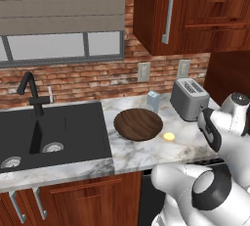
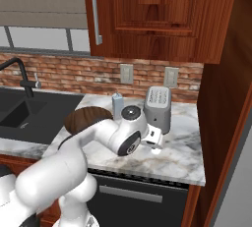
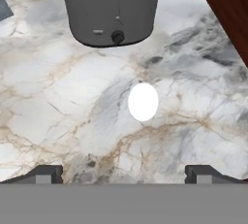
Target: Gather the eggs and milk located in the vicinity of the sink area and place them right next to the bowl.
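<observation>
One egg (image 1: 169,136) is a small pale oval lying on the marble counter just right of the brown wooden bowl (image 1: 138,124). In the hand view a second, white egg (image 3: 143,102) lies ahead of my gripper (image 3: 124,177), between it and the toaster. The fingertips (image 3: 43,174) stand wide apart with nothing between them, so the gripper is open above the counter. The blue-grey milk carton (image 1: 153,101) stands upright behind the bowl, near the wall. The black sink (image 1: 49,132) with its curved tap (image 1: 29,90) lies left of the bowl.
A silver toaster (image 1: 189,99) stands at the back right, close ahead of the hand (image 2: 153,140). A dark wood panel (image 2: 221,123) closes the counter's right end. Wall cabinets (image 1: 190,10) hang above. The counter's front edge (image 1: 161,164) runs just below the eggs.
</observation>
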